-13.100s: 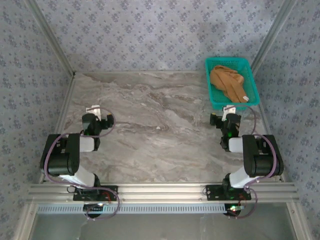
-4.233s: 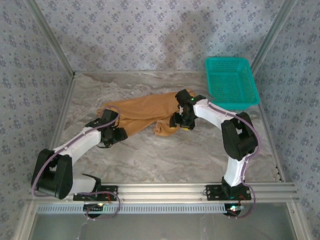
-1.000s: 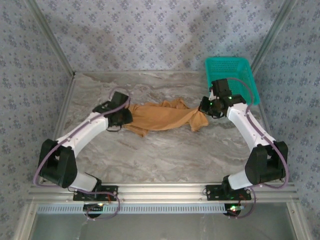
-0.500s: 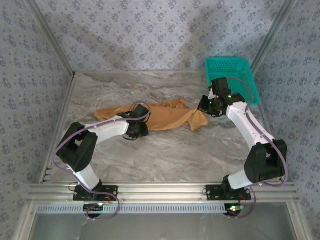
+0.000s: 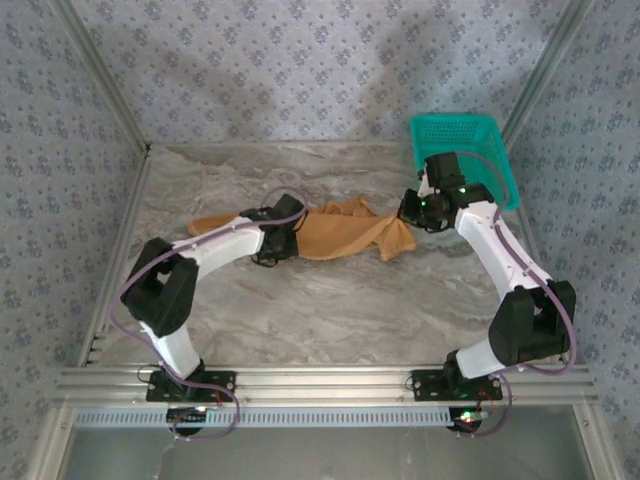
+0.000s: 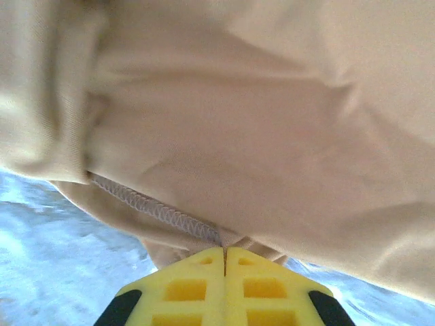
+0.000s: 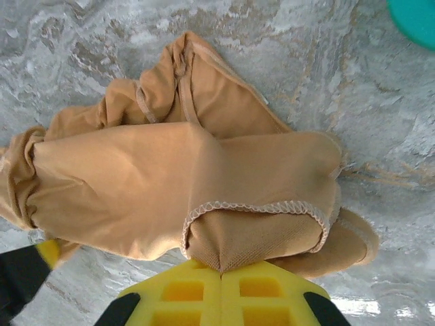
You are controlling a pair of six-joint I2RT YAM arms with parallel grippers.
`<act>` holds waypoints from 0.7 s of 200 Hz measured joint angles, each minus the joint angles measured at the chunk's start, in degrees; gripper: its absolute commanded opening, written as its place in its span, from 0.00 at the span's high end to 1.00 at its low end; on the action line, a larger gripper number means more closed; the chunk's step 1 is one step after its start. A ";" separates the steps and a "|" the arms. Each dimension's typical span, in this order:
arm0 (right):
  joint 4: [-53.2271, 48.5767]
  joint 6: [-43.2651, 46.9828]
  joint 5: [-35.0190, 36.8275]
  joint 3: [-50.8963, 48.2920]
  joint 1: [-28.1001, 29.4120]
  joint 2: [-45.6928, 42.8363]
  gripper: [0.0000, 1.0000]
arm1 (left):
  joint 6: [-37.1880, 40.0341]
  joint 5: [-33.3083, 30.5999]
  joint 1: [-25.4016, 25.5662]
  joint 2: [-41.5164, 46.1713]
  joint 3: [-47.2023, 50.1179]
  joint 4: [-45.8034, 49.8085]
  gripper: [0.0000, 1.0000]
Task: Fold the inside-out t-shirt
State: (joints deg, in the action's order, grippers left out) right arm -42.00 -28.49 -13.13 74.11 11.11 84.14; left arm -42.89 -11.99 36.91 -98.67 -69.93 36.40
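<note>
The inside-out t-shirt (image 5: 335,232), orange-tan with white overlock seams showing, lies bunched across the middle of the marble table. My left gripper (image 5: 278,243) sits at its left-middle part, and its yellow jaws (image 6: 224,252) are shut on a seamed fold of the t-shirt (image 6: 224,136). At the cloth's right end, lifted a little off the table, my right gripper (image 5: 414,215) is shut on a hemmed edge of the t-shirt (image 7: 204,183), with the yellow jaws (image 7: 222,273) pressed together. A flat stretch of cloth (image 5: 215,222) trails left of the left gripper.
A teal plastic basket (image 5: 500,160) stands at the back right, just behind the right arm (image 5: 490,250). The metal frame rail (image 5: 320,382) runs along the near edge, and patterned walls close in the left, back and right sides.
My left gripper moved right to the cloth's middle and closed on a fold. The right gripper closed on the cloth and rose.
</note>
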 measured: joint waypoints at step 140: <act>-6.16 0.92 -2.62 15.93 -1.53 -5.11 1.00 | 8.02 1.07 -23.96 36.39 -14.84 8.35 1.00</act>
State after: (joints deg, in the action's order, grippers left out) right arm -48.16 -27.57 -15.75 90.04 9.58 79.02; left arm -34.87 -10.92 12.95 -62.28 -84.77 44.75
